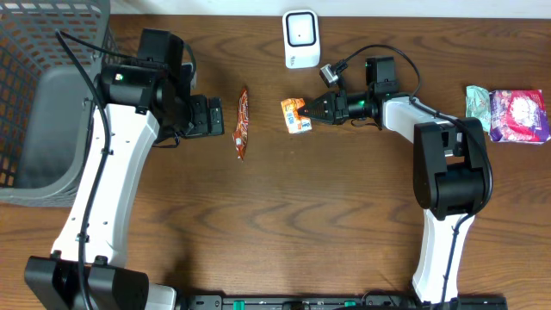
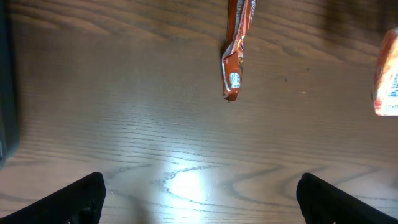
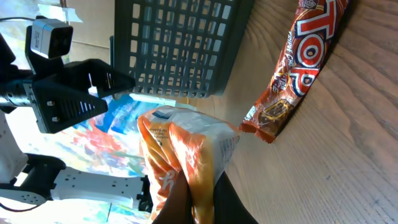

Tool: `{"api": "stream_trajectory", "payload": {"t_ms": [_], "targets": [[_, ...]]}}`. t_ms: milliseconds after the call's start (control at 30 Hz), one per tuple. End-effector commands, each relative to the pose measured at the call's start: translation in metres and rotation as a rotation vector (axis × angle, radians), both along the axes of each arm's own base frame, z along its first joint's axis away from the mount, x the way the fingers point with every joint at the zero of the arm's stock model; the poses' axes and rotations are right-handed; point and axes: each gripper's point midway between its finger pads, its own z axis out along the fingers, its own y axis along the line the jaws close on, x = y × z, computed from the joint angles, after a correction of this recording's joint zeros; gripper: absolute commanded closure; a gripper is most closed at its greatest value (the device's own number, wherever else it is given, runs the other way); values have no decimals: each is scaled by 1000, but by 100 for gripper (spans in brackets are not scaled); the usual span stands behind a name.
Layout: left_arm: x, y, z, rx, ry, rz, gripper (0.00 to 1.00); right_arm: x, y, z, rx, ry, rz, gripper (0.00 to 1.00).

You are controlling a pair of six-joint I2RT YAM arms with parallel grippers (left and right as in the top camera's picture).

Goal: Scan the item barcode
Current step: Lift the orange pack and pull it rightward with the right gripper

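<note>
The right gripper (image 1: pixel 312 110) is clamping fully shut on one edge of the orange snack packet (image 1: pixel 295 115), which is sitting just on the near side of the white barcode scanner (image 1: pixel 300 38), apart from it. The scanner itself is standing by the far edge of the wooden table (image 1: pixel 344 224). From the right wrist, the packet (image 3: pixel 186 155) is sticking out crumpled from between the dark fingertips, though whether it is touching the wood is hard to tell. The left gripper (image 1: pixel 211 116) is hanging well to the left of the scanner and nearer the robot, its jaws spreading as wide as they go and gripping nothing, with both fingers (image 2: pixel 74 199) showing over bare wood. A long candy bar (image 1: pixel 242 122) is lying flat between that gripper and the packet. A grey basket (image 1: pixel 34 103) is standing far left of the scanner, and two more packets (image 1: pixel 508 114) are lying far to its right.
</note>
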Motion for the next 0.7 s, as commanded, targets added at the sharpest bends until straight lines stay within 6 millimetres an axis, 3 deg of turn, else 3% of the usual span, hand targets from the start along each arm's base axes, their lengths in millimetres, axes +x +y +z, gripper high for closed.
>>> {"api": "stream_trajectory", "payload": {"t_ms": [0, 667], "targets": [[-1, 2, -2, 9, 7, 7, 2, 2, 1, -1, 8, -25, 7, 99], [-1, 2, -2, 9, 7, 7, 2, 8, 9, -14, -67, -32, -34, 99]]}}
